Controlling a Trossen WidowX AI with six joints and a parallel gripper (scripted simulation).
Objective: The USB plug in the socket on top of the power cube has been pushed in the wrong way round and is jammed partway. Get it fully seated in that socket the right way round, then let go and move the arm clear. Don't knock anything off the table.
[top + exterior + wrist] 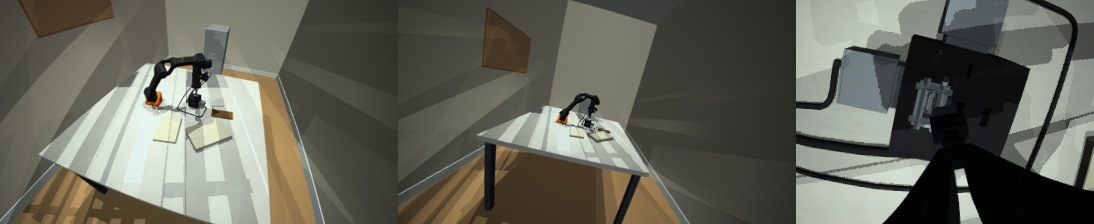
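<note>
Here's the gripper (196, 89) (589, 116) (956, 156), pointing down, its fingers pinched on the black USB plug (949, 129), right over the black power cube (194, 100) (587, 123) (996, 95)! Whether the plug touches the socket (919, 107), I can't tell. And the arm (183, 61) (577, 101) rises from its orange base (158, 100) (563, 121), reaches across, then bends straight down at the wrist.

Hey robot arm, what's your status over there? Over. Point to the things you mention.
Gripper (196, 91) (956, 156) shut on the black plug (948, 127). Plug above the power cube (194, 100) (587, 123) (996, 90); seating unclear. Black cable (182, 110) (1070, 55) loops around the cube.
</note>
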